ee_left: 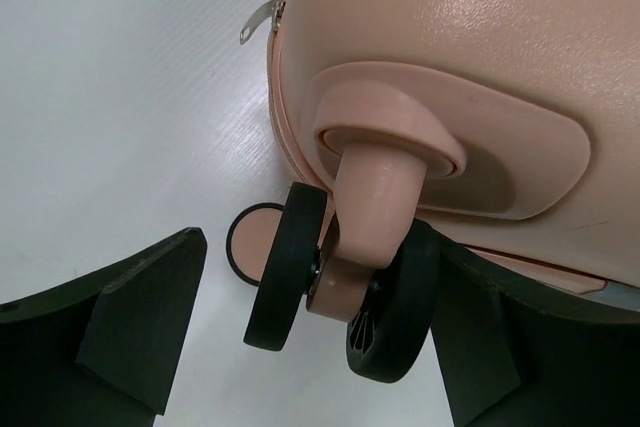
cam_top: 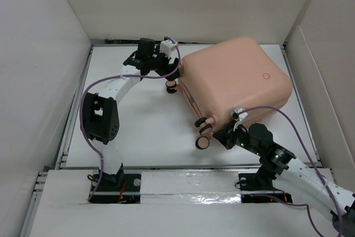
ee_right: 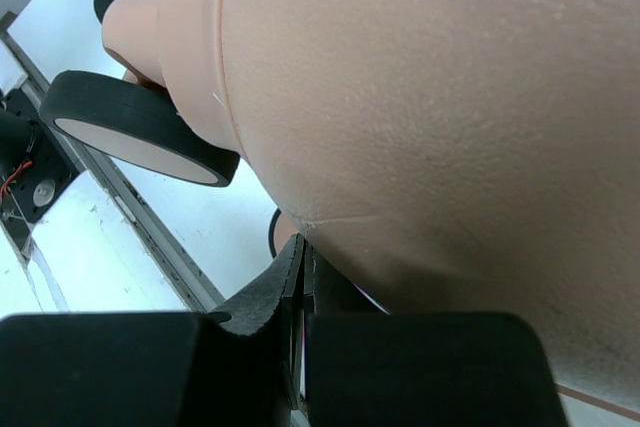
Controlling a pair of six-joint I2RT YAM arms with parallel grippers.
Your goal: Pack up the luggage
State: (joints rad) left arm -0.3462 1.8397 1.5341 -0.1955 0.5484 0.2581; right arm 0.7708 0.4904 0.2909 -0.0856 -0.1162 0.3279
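The salmon-pink luggage (cam_top: 238, 79) lies closed on the white table, its casters pointing left. My left gripper (cam_top: 169, 75) is at its far-left corner. In the left wrist view the shell (ee_left: 450, 37) fills the top, and the left gripper (ee_left: 325, 277) stands open around a twin caster wheel (ee_left: 385, 217). The right finger (ee_left: 500, 347) touches the wheel, while the left finger (ee_left: 140, 317) is apart from it. My right gripper (cam_top: 224, 135) is shut with nothing between its fingers. Its tips (ee_right: 305, 247) press against the shell's (ee_right: 430, 97) near-left corner, beside another caster (ee_right: 140, 127).
White walls (cam_top: 44, 54) box in the table (cam_top: 133, 131) on three sides. A metal rail (ee_right: 150, 237) runs along the near edge. A small zipper pull (ee_left: 260, 19) sticks out from the suitcase seam. Purple cables (cam_top: 86, 98) loop beside both arms.
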